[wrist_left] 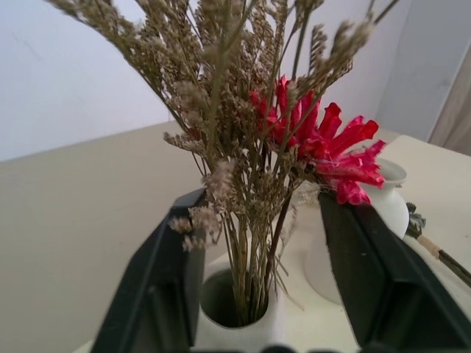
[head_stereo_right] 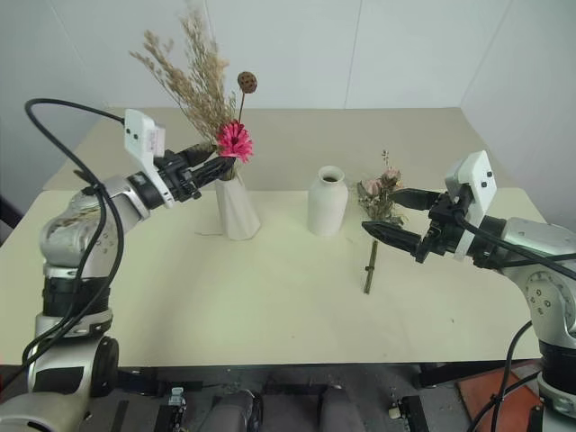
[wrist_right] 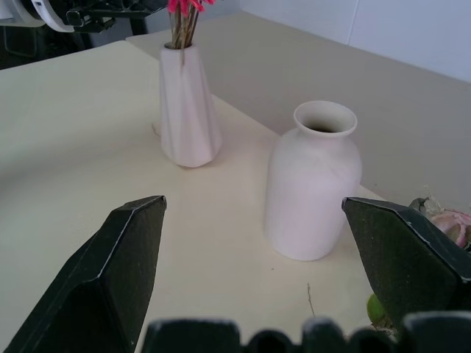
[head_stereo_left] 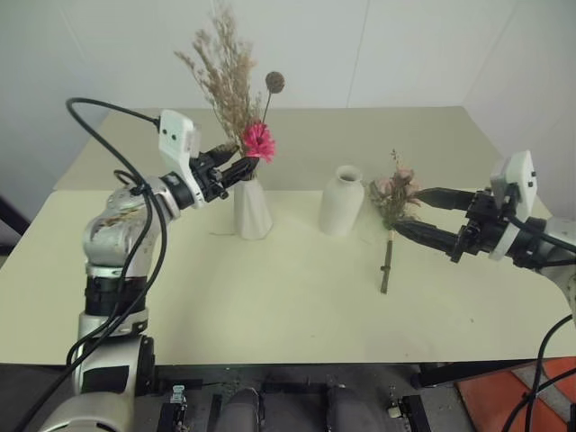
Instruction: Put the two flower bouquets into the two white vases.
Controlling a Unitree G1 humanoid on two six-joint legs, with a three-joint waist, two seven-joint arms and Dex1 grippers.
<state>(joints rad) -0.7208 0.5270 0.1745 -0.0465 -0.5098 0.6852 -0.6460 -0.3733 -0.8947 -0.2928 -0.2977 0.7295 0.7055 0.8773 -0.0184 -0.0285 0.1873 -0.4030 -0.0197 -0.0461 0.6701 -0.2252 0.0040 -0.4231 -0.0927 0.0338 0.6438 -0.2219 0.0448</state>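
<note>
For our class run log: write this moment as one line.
magenta bouquet: in cone vase | left gripper: open around stems | rose bouquet: on table | bottle vase: empty | right gripper: open

Cone vase (head_stereo_left: 253,209): matt white ceramic look, faceted, no gloss. Bottle vase (head_stereo_left: 342,201): same matt white finish, smooth wall. Magenta bouquet (head_stereo_left: 236,85): dry, brittle plumes, papery petals, rough seed ball. Rose bouquet (head_stereo_left: 393,202): dried, dull, woody stem. Table (head_stereo_left: 297,306): pale yellow, matt, smooth. Gripper fingers (wrist_left: 158,279): black plastic, faint sheen.

Rose bouquet (wrist_right: 449,224) cut by frame edge; magenta bouquet (wrist_left: 250,147) tops cropped.
</note>
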